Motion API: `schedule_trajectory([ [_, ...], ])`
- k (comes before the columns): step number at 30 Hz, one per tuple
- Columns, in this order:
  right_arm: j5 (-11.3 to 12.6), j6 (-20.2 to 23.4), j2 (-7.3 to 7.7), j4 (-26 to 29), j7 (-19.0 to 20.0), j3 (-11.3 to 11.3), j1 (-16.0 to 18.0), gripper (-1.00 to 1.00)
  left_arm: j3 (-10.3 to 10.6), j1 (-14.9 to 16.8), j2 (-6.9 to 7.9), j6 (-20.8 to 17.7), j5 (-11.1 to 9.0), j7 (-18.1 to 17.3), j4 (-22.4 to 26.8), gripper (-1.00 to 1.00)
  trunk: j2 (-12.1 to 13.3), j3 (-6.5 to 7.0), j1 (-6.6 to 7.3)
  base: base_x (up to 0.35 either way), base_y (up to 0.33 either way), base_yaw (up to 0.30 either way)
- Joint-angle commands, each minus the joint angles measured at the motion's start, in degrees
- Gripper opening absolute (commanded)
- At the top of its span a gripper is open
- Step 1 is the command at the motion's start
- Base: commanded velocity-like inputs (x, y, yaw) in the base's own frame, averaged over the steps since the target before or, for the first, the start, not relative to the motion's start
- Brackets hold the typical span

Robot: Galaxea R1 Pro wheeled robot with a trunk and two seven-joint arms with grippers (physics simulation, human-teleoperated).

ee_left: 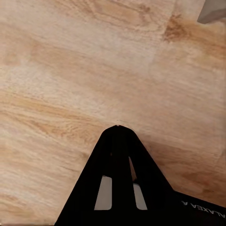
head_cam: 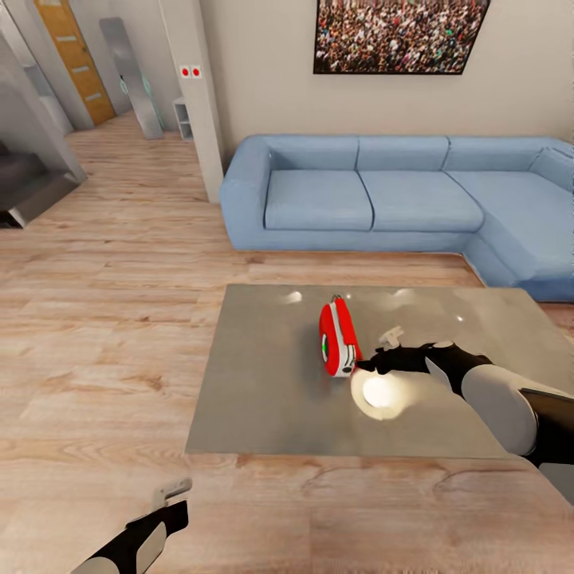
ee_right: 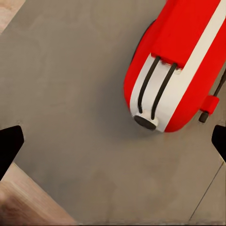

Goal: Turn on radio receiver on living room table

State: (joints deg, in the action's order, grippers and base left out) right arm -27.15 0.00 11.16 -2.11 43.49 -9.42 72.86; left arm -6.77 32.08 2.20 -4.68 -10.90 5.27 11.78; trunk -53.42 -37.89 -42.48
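The radio (head_cam: 339,336) stands mid-table (head_cam: 263,399). The right gripper (head_cam: 368,367), fingers spread wide, hovers just beside its near end: the retreat step. The radio is already on. The left gripper (head_cam: 171,490), fingers together, hangs over the floor (head_cam: 104,319).

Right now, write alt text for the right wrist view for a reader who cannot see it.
A red radio receiver with a white band and two thin dark lines stands on a glossy grey table, seen from above. The black tips of the open right gripper's fingers frame the picture's two sides, touching nothing. A strip of wood floor shows past the table's edge.
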Motion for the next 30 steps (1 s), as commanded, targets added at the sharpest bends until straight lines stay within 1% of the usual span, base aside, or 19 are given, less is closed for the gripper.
schedule_trajectory([
  [1,0.0,0.0,0.0,0.0,0.0,0.01,0.0,1.0,0.0,0.0,0.0,0.0,0.0,0.0,0.0,-1.0,0.42,0.18,0.23,-0.334,0.0,0.0],
  [11,0.0,0.0,0.02,0.0,-0.34,0.0,0.0,1.0,0.0,0.0,0.0,0.02,0.0,0.01,0.0,-1.0,4.43,1.98,2.42,-0.314,0.0,0.0],
  [14,0.03,0.04,0.01,0.0,-2.85,0.01,0.0,1.0,0.0,0.0,0.0,0.02,0.0,0.0,0.0,-1.0,5.63,2.52,3.08,-0.087,0.0,0.0],
  [17,0.18,0.14,-0.1,-0.08,-7.8,0.01,0.0,1.0,0.0,0.0,0.12,0.05,0.0,0.0,0.0,-1.0,6.84,3.06,3.74,-0.027,0.0,0.0],
  [20,0.28,0.18,-0.13,-0.49,-10.17,0.01,0.0,1.0,0.0,0.0,0.27,0.09,0.03,0.0,0.0,-1.0,8.04,3.6,4.4,-0.009,0.0,0.0],
  [23,0.27,0.23,0.02,-1.66,-11.11,0.01,-0.21,1.0,0.0,0.0,0.5,0.1,0.07,0.05,-0.08,-1.0,9.24,4.13,5.06,-0.003,0.0,0.0],
  [26,0.26,0.16,0.23,-2.12,-11.52,0.01,-2.36,1.0,0.06,0.0,1.31,0.4,0.08,0.14,-0.79,-1.0,10.44,4.67,5.72,0.0,0.0,0.0],
  [30,0.19,0.13,0.31,-2.26,-11.66,0.06,-7.6,1.0,0.08,0.0,3.83,2.44,0.09,0.14,-1.69,-1.0,12.05,5.39,6.6,0.0,0.0,0.0],
])
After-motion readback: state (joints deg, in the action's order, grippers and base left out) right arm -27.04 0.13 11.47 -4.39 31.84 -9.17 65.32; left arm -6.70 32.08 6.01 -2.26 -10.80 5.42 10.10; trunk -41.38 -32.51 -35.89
